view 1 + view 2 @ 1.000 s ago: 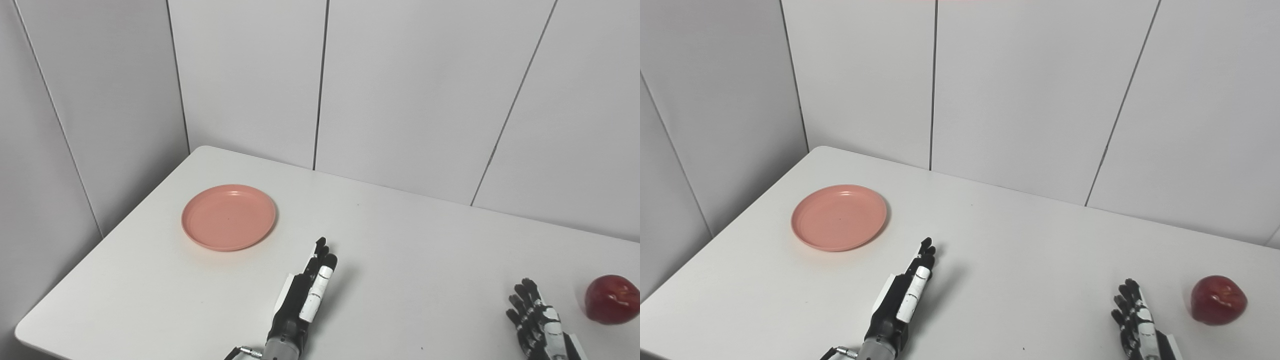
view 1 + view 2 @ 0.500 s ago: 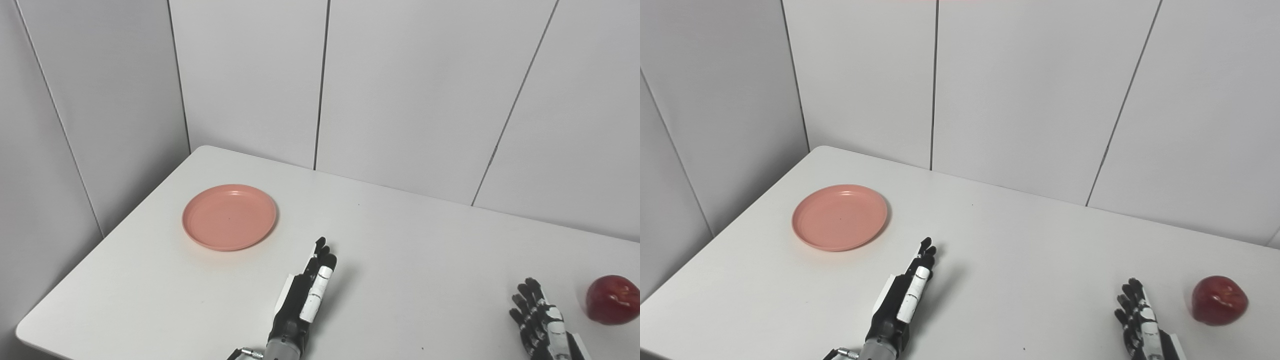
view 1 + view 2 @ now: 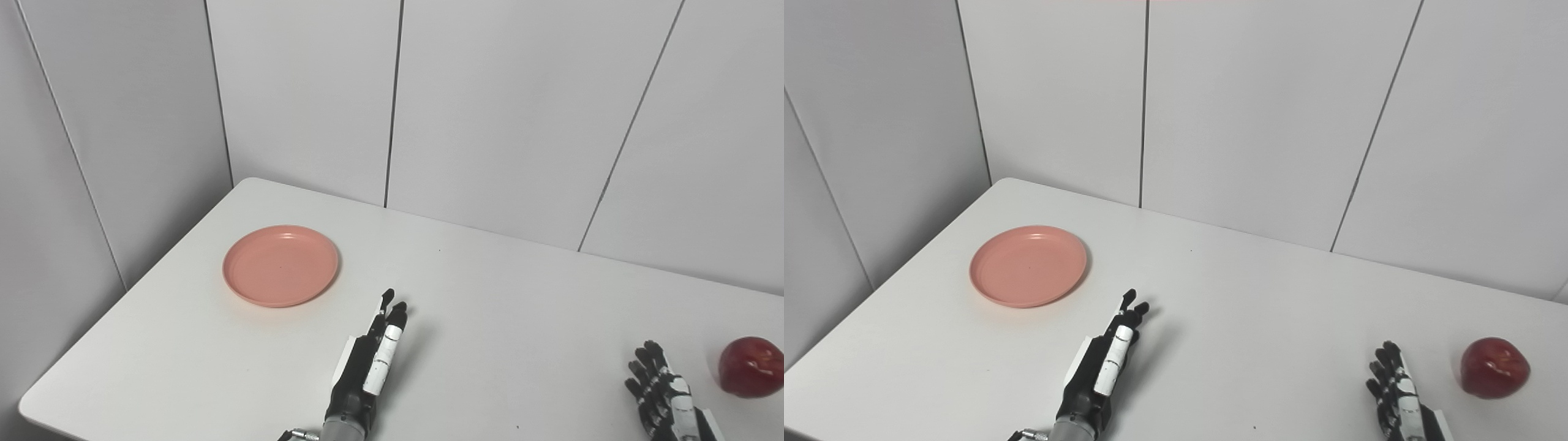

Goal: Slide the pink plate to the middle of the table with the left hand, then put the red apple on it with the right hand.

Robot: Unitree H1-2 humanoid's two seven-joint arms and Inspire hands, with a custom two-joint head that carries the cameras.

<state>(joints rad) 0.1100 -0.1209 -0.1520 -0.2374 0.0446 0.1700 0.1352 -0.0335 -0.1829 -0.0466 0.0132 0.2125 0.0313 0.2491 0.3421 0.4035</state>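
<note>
Pink plate [image 3: 280, 265] sits flat on the white table [image 3: 502, 294], on the far left side, with nothing on it. Red apple [image 3: 751, 367] sits way over on the right, near the table's right edge. My left hand [image 3: 369, 360] is on the near side, about the middle, to the right of the plate and apart from it. Its fingers [image 3: 389, 307] are straight and point toward the far wall, a little spread, and it holds nothing. My right hand [image 3: 1399, 395] is low at the near right, just left of the apple but not touching it. Its fingers [image 3: 1387, 363] are spread out and it holds nothing too.
</note>
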